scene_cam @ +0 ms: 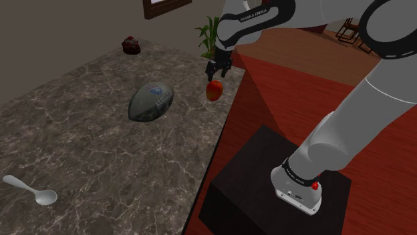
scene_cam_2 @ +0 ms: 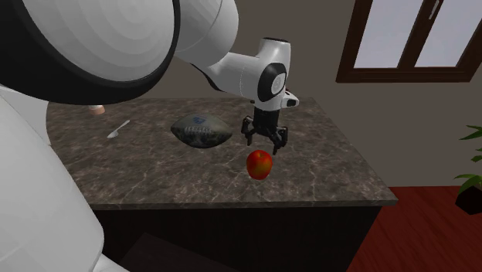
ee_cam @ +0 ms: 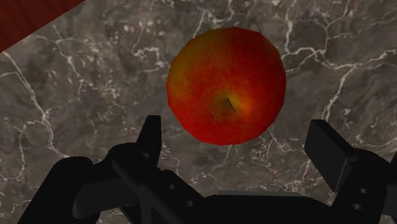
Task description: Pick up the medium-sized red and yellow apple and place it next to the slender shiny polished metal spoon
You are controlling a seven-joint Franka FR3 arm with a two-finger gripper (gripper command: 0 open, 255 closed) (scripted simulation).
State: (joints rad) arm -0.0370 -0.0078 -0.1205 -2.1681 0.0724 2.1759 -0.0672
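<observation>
The red and yellow apple [scene_cam: 214,90] [scene_cam_2: 259,164] rests on the dark marble counter [scene_cam: 87,140], close to the counter edge nearest the stand. My black gripper [scene_cam: 215,70] [scene_cam_2: 266,143] hangs just above it, open. In the wrist view the apple [ee_cam: 226,86] lies beyond my gripper [ee_cam: 238,140], whose fingers [ee_cam: 151,130] stand wide apart and do not touch it. The pale metal spoon [scene_cam: 30,189] [scene_cam_2: 118,129] lies far off, at the counter's corner in the shoulder view's lower left.
A grey-green football [scene_cam: 152,101] [scene_cam_2: 201,130] lies on the counter between the apple and the spoon. A small dark red object [scene_cam: 130,45] sits at the far edge. A potted plant [scene_cam: 210,33] stands behind the counter. Red floor [scene_cam: 294,87] lies beside it.
</observation>
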